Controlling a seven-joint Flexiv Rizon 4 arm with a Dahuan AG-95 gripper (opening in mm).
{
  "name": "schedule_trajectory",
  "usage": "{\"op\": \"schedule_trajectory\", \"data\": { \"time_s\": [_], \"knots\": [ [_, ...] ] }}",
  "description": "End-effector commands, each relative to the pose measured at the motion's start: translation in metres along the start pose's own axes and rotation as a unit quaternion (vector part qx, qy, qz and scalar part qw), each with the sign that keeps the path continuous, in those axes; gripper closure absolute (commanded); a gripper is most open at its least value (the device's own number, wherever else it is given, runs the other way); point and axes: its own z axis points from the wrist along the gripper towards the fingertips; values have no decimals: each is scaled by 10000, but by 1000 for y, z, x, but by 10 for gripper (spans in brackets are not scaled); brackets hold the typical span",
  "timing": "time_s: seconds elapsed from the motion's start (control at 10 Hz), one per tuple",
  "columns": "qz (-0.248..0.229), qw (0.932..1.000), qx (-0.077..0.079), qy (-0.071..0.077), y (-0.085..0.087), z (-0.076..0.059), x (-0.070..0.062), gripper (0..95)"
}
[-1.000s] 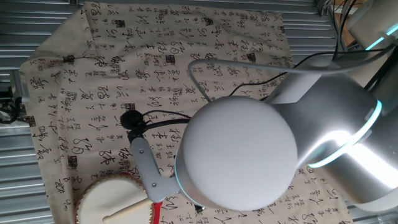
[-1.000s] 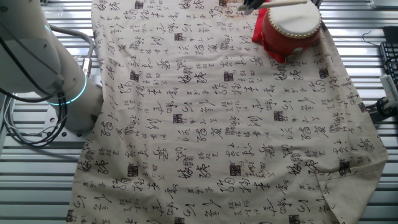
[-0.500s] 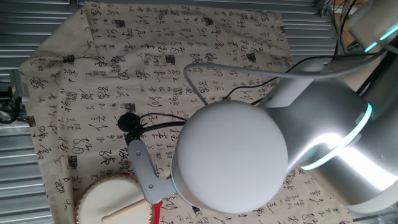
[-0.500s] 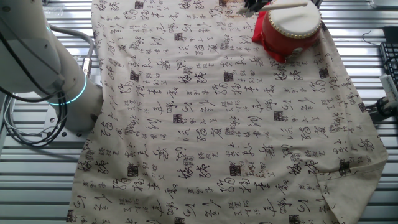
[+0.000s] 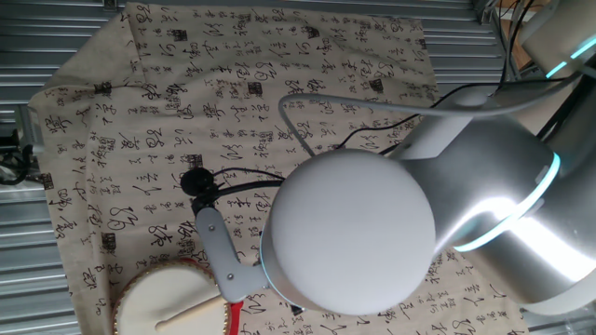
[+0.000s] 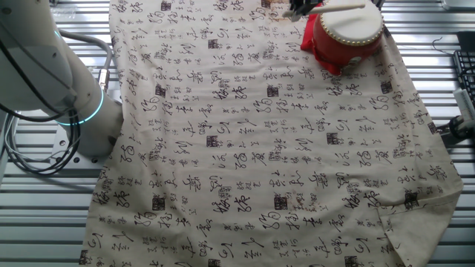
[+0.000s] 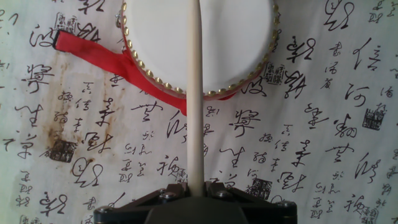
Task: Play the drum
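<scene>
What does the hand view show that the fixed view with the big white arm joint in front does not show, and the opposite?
Only the hand view shows the jaws at the bottom edge, closed on the stick, the red ribbon stretched out on the cloth, and a rusty stain.

Only the fixed view shows the large arm joint, black cables and the metal table.

Both show the drum, the stick across its skin, and the printed cloth.

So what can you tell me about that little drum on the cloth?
The drum is small and round, with a cream-white skin head, a red body and a ring of brass-looking studs around the rim. It stands upright near one edge of the calligraphy-printed cloth, with a red ribbon trailing from it. A pale wooden stick, held in the gripper, reaches over its head; whether it touches is unclear.
</scene>
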Motion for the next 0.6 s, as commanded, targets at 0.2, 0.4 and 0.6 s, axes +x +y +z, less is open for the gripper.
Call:
{"op": "schedule_trajectory", "data": {
  "time_s": [0.2,0.4,0.6],
  "knots": [
    [1,10000,4,30,-1,3,-2,950],
    [-13,10000,4,5,-4,19,-5,950],
    [-27,10000,-43,-33,-6,26,-5,950]
  ]
}}
